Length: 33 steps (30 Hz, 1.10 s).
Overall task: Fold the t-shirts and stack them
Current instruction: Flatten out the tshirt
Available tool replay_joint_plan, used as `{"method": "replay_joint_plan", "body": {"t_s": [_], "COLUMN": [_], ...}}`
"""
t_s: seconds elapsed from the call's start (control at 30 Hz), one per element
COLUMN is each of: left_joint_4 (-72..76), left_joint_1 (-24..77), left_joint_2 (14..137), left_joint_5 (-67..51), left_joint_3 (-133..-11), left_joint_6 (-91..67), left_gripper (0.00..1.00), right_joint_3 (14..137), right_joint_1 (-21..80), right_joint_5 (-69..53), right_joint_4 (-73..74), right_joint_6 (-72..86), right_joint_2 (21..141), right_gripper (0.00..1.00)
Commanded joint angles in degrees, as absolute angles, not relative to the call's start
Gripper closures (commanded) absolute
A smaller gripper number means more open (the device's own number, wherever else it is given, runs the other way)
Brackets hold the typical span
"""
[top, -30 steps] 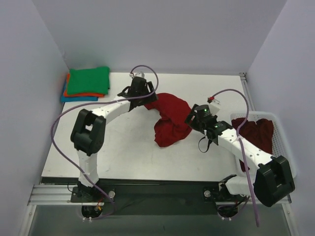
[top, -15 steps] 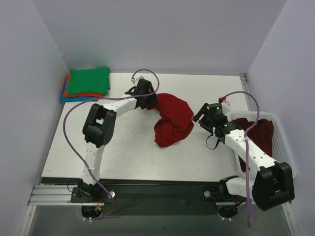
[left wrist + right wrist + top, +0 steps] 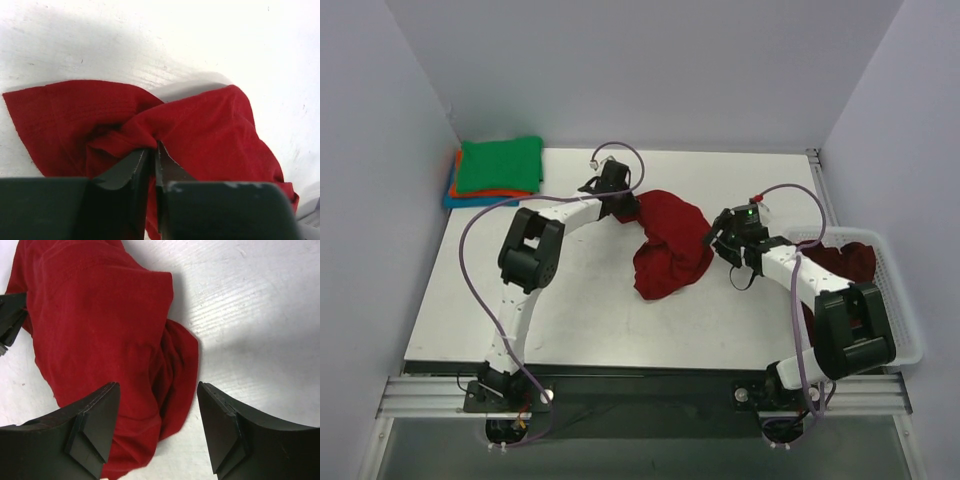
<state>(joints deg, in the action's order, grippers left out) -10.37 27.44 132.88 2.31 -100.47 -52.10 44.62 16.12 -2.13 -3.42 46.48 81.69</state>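
A crumpled dark red t-shirt [image 3: 670,245] lies bunched in the middle of the table. My left gripper [image 3: 625,207] sits at its far left edge, jaws shut on a pinch of the red cloth [image 3: 150,131]. My right gripper [image 3: 713,243] hovers at the shirt's right edge, open, its fingers [image 3: 97,422] straddling a fold of the dark red t-shirt [image 3: 100,325] without touching it. Folded green [image 3: 500,164], orange and blue t-shirts are stacked at the far left corner. More dark red t-shirts [image 3: 845,265] lie in the basket.
The white slotted basket [image 3: 900,300] stands at the table's right edge, beside my right arm. The folded stack sits against the left wall. Purple cables loop over both arms. White table [image 3: 580,310] surface shows near the front.
My left gripper has closed on the shirt's far left edge. My right gripper is still beside the shirt's right edge, jaws open.
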Motion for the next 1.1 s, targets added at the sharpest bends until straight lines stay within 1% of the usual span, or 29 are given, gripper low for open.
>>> {"method": "replay_joint_plan", "body": {"t_s": [0.0,0.03,0.07,0.13,0.17,0.2,0.23,0.3,0.33,0.4,0.43,0.5,0.63,0.73,0.9,1.07], "left_joint_4": [-6.3,-5.8,-5.7,-5.6,-5.8,-5.8,-5.7,-6.1,-6.1,-6.3,-6.2,-6.8,-7.5,-8.5,-11.2,-14.0], "left_joint_1": [26.9,26.9,26.9,26.8,26.8,26.8,26.8,26.6,26.5,26.3,25.8,25.3,23.5,21.5,17.3,13.6], "left_joint_2": [132.2,131.8,131.1,130.5,129.8,129.3,128.9,127.5,126.9,125.1,124.3,121.5,114.7,108.6,97.7,86.4], "left_joint_5": [1.0,0.9,0.6,0.5,0.5,0.5,0.5,0.5,0.4,0.4,0.4,0.4,0.9,1.5,1.5,1.7], "left_joint_3": [-101.6,-101.3,-101.1,-100.6,-100.5,-100.2,-99.7,-99.1,-98.9,-97.9,-97.4,-95.9,-92.8,-90.4,-88.4,-88.1], "left_joint_6": [-52.1,-51.9,-51.8,-50.7,-50.5,-50.3,-49.4,-48.7,-47.9,-47.3,-46.8,-46.1,-43.8,-42.7,-41.0,-39.0], "left_gripper": [0.85,0.88,0.92,0.93,0.94,0.97,0.99,1.0,1.0,1.0,1.0,1.0,1.0,1.0,1.0,1.0], "right_joint_3": [47.5,47.9,48.4,49.9,50.3,50.4,50.7,51.0,51.1,50.8,50.7,51.6,58.9,64.6,72.4,83.1], "right_joint_1": [14.9,14.8,14.6,14.6,14.6,14.8,14.8,14.9,14.9,14.7,14.6,14.2,13.3,12.6,9.1,5.8], "right_joint_5": [-5.4,-6.8,-7.9,-9.3,-10.4,-10.8,-11.0,-11.1,-11.1,-11.2,-11.2,-10.0,-4.8,-1.7,-0.9,-0.9], "right_joint_4": [-10.1,-11.7,-12.3,-13.8,-14.3,-14.9,-15.6,-15.9,-15.6,-15.6,-15.1,-12.9,3.1,10.6,17.0,22.1], "right_joint_6": [48.2,48.3,48.8,50.3,50.9,51.3,52.1,52.3,52.3,52.4,52.5,52.0,46.4,41.9,37.5,32.9], "right_joint_2": [85.4,86.5,87.5,90.6,91.4,92.5,92.9,93.5,93.6,93.3,92.7,90.3,85.4,81.1,75.8,74.2], "right_gripper": [0.37,0.39,0.45,0.51,0.57,0.61,0.67,0.73,0.81,0.9,1.0,1.0,1.0,1.0,1.0,1.0]}}
